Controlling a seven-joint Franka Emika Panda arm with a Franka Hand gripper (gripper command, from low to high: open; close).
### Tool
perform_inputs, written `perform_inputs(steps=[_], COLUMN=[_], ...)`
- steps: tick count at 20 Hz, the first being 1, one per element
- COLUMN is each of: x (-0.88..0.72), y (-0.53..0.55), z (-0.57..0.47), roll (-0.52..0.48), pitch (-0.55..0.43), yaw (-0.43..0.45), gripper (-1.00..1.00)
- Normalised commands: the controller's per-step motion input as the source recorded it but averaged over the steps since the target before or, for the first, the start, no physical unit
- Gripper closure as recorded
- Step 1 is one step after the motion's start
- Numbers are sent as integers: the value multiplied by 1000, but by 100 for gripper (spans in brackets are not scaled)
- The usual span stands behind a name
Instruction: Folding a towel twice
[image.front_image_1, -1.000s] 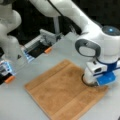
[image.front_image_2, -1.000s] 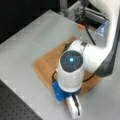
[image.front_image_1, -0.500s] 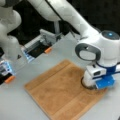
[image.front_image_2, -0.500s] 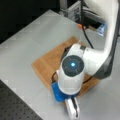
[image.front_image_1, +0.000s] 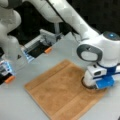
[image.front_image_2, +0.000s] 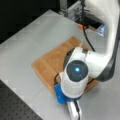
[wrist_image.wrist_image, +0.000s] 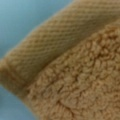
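A: Hand (image.front_image_1: 96, 87) position?
B: Pressed low onto the towel (image.front_image_1: 62, 92) at its corner toward a front view's right; fingers hidden, grip state cannot be told.
A: Towel?
B: Flat, unfolded on the grey desk (image.front_image_1: 15, 105); wrist view shows its woven hem band and terry pile close up.
A: Markings?
B: No legible writing.

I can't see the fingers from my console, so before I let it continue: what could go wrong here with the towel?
1. The gripper is down at the towel corner, its fingers hidden under the wrist in one front view, so a missed or table-only pinch might go unnoticed.
2. The wrist view is filled by the towel's woven band and pile, very close; pressing further could jam against the table.
3. The towel lies flat and unfolded; a thin pinch may slip.
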Motion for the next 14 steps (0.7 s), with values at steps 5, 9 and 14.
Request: perform_inputs(steps=[5, 9, 14], x=[251, 247, 266], y=[60, 52, 12], z=[15, 21, -9], roll=[-321, -280, -266], pitch=[18, -6, -36], yaw=[88, 121, 148], gripper=[100, 100, 100])
